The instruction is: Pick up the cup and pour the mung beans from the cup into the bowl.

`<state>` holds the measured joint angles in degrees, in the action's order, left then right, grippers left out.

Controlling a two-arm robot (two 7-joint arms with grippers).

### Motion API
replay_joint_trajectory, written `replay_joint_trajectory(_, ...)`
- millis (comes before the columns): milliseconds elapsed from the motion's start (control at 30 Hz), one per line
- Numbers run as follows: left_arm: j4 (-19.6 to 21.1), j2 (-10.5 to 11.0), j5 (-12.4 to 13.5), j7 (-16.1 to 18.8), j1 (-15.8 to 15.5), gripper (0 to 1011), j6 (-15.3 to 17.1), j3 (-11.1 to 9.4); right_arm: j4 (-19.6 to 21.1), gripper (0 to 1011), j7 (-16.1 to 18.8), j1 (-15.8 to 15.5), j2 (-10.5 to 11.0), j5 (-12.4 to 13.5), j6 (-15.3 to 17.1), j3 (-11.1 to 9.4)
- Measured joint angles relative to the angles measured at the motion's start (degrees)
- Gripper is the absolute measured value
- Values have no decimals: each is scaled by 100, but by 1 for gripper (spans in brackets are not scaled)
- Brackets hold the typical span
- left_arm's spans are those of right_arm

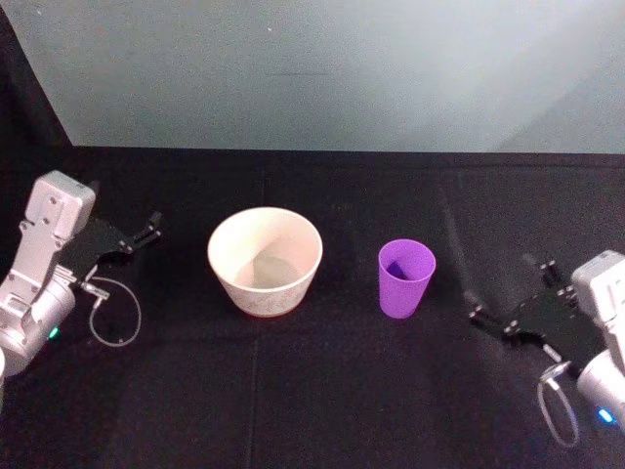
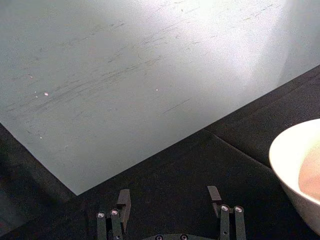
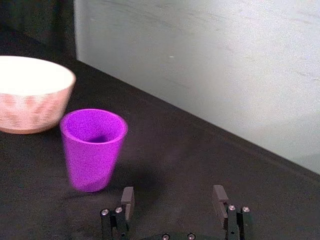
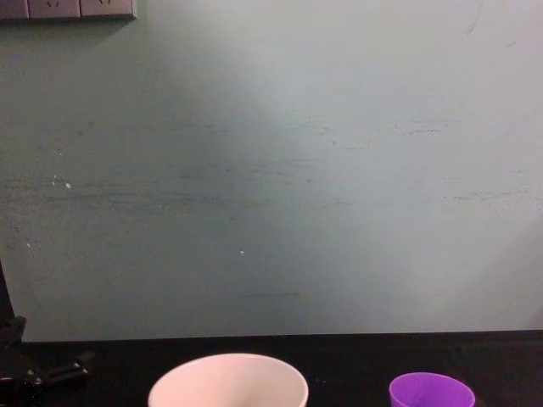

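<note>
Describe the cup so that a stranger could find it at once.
On the black table, find the wide off-white bowl near the middle. The cup stands apart on its right, toward the right pincer. It alone is small, bright purple and tapered.

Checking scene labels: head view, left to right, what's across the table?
Order: left gripper, open → wide round off-white bowl → small purple plastic cup → right gripper, open.
</note>
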<state>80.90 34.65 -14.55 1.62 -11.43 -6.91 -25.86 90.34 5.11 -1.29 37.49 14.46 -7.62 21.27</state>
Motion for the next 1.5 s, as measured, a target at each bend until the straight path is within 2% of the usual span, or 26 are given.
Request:
replay_joint_trajectory(433, 0, 0, 0, 0, 0, 1000, 0, 0, -38, 1000, 532, -11, -350, 40, -217, 191)
replay_joint_trajectory(900, 0, 0, 0, 0, 0, 1000, 0, 0, -560, 1000, 923, 469, -899, -13, -183, 309)
replay_joint_trajectory(1033, 0, 0, 0, 0, 0, 1000, 0, 0, -680, 1000, 941, 571, -1053, -39, -145, 303)
replay_joint_trajectory(1233, 0, 0, 0, 0, 0, 1000, 0, 0, -858, 1000, 1109, 665, -1289, 153, -108, 208)
replay_joint_trajectory(1500, 0, 0, 0, 0, 0, 1000, 0, 0, -1024, 1000, 1200, 740, -1530, 244, -45, 112)
